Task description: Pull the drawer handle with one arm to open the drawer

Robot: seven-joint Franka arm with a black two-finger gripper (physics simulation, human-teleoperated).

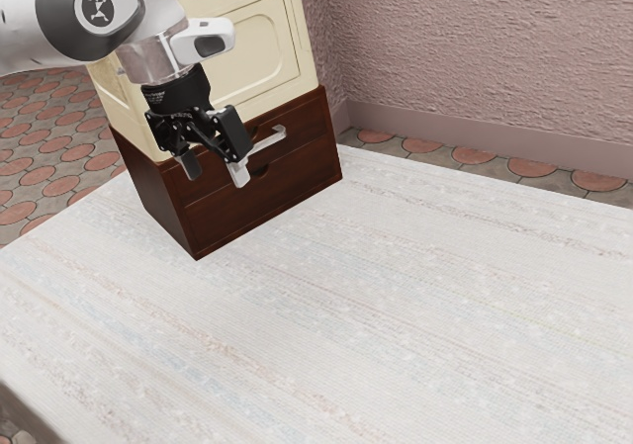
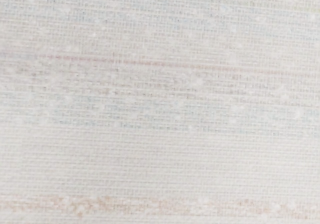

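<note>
Hovering by drawer handle (image 1: 267,142), gripper (image 1: 215,163) w/ fingers spread, handle on brown cabinet's (image 1: 232,212) front, ptly hidden behind one finger, contact unclear, cream cabinet (image 1: 265,53) above, top cut off, wrist view w/ pale counter cloth (image 2: 160,154)

In the exterior view, offers broad open room above the pale striped tablecloth (image 1: 396,286), in front of the brown drawer unit (image 1: 252,197) and out toward the view's right. Is blocked behind the gripper (image 1: 215,157) by the unit's front, higher up by the cream cabinet (image 1: 267,53). Narrows beside the gripper at the jutting pale handle (image 1: 269,141). Ends farther back at the rough pink wall (image 1: 475,48).
</note>
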